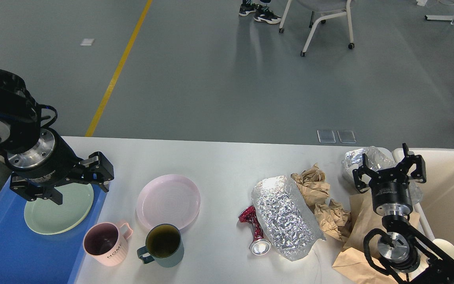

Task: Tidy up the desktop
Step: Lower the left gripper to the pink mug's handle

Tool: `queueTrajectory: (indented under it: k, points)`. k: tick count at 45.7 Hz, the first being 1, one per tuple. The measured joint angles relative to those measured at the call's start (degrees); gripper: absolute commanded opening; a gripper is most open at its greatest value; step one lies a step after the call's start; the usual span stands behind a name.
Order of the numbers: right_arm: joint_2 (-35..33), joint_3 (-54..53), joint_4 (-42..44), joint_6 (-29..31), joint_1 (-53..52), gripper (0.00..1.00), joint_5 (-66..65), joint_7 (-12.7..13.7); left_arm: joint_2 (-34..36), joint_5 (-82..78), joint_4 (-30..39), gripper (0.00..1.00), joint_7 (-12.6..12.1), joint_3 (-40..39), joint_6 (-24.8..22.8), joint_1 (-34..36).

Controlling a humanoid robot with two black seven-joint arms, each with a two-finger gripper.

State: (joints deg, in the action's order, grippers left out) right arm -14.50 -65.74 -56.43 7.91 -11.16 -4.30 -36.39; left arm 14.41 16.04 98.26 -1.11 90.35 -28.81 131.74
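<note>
The white desktop (pixel 219 161) holds a pink plate (pixel 168 201), a pink mug (pixel 106 242), a dark teal mug (pixel 164 244), a crushed red can (pixel 254 232), a silver foil bag (pixel 284 215), crumpled brown paper (pixel 317 189) and a flat brown paper bag (pixel 359 236). My left gripper (pixel 82 192) is open and empty, high over the green plate (pixel 53 213) in the blue tray (pixel 2 248). My right gripper (pixel 389 165) is open and empty, fingers up, above the paper bag and in front of a crumpled foil wad (pixel 365 157).
A beige bin (pixel 453 197) stands at the table's right end, just right of my right arm. The tray lies along the left end. Beyond the far edge is grey floor with a yellow line (pixel 116 71) and a chair (pixel 321 15).
</note>
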Motion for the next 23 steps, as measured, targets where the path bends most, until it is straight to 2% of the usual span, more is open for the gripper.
queueTrajectory:
  k: [4,6,9,14,18,19,23]
  points:
    - [0.0,0.0,0.0,0.0,0.0,1.0,0.0,0.0,2.2,-0.1,-0.1,0.95,-4.6,-2.2,3.8,-4.9]
    - [0.0,0.0,0.0,0.0,0.0,1.0,0.0,0.0,3.5,-0.1,-0.6,0.96,-5.6,-2.7,4.5,-6.7]
    - [0.0,0.0,0.0,0.0,0.0,1.0,0.0,0.0,5.5,-0.1,-2.5,0.96,-5.8,-3.1,4.8,-8.5]
    - [0.0,0.0,0.0,0.0,0.0,1.0,0.0,0.0,9.6,0.1,-6.3,0.96,-4.0,-3.3,4.8,-12.1]
    - [0.0,0.0,0.0,0.0,0.0,1.0,0.0,0.0,12.5,0.2,-7.7,0.96,-0.7,-4.7,4.7,-15.8]
    - [0.0,0.0,0.0,0.0,0.0,1.0,0.0,0.0,13.5,0.4,-8.8,0.95,1.4,-6.4,4.9,-19.2]
    - [0.0,0.0,0.0,0.0,0.0,1.0,0.0,0.0,13.8,0.6,-11.2,0.94,2.7,-8.6,5.3,-24.9]
